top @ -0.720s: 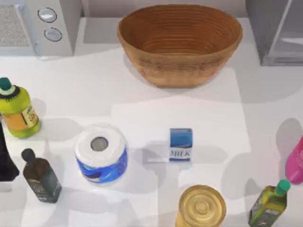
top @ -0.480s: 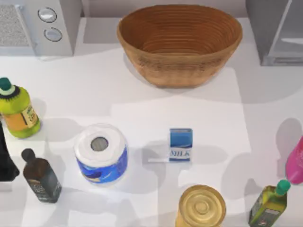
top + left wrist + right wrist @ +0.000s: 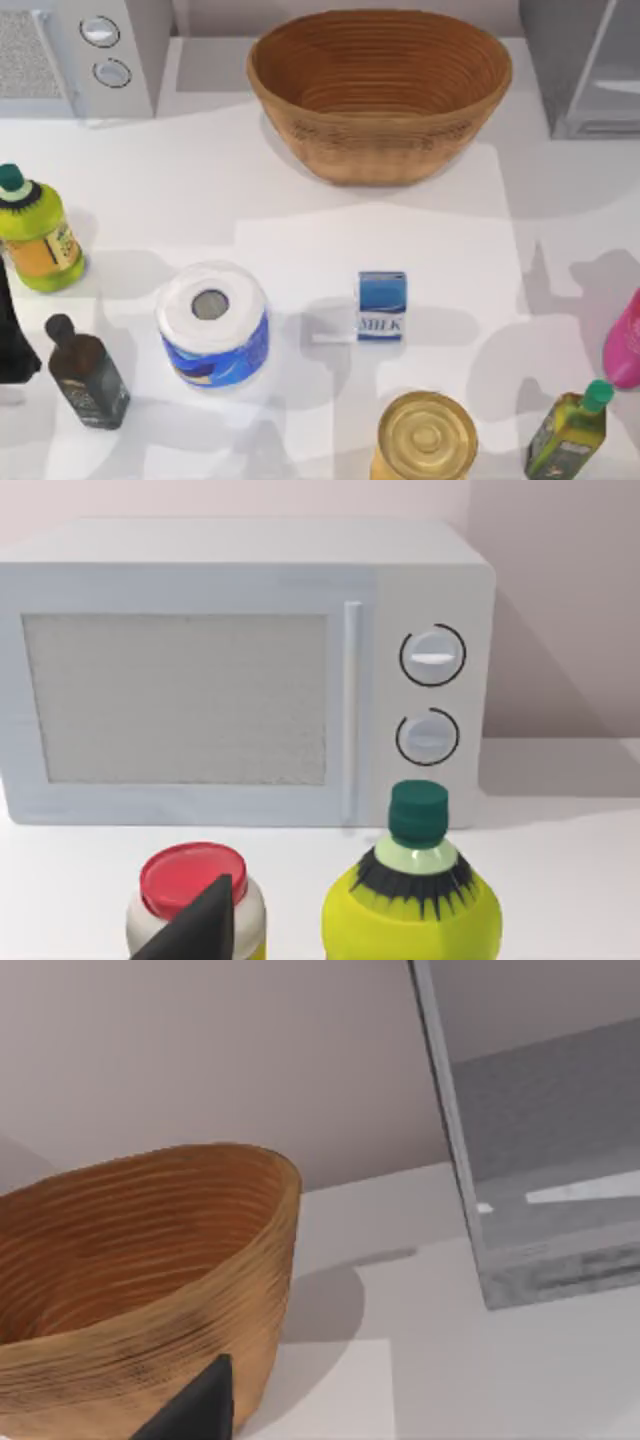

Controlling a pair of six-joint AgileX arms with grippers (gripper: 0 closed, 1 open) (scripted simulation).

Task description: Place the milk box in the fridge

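Just below the centre of the top view stands the milk box (image 3: 382, 306), upright on the white counter (image 3: 200, 200), its lettered band facing the lower edge, nothing touching it. Left of it sits a blue-wrapped paper roll (image 3: 212, 324), near but apart; just below it, at the bottom edge, a round gold-lidded jar (image 3: 427, 436). Above it, toward the top centre, is a large woven basket (image 3: 380, 90). The fridge (image 3: 585, 65) fills the upper right corner, its paler inside visible, so it looks open; the right wrist view shows the same fridge (image 3: 540, 1160) beside the basket (image 3: 140, 1260).

The carton is not yet grasped, so the whole task remains. My judgement is that the risks lie in the crowding: a descent toward the carton could knock the jar or the roll, and a small, light box may tip or slide if pinched off-centre. On the way to the upper right corner, a low carry could clip the basket rim or the fridge's front edge.

Only a dark finger tip of the right tool (image 3: 195, 1410) shows at the bottom of the right wrist view, holding nothing visible; how far it is open I cannot tell. The left tool (image 3: 195, 930) likewise shows one dark tip, before a red-capped jar (image 3: 195, 890), a yellow-green bottle (image 3: 415, 900) and the microwave (image 3: 240, 670); its opening I cannot tell either.
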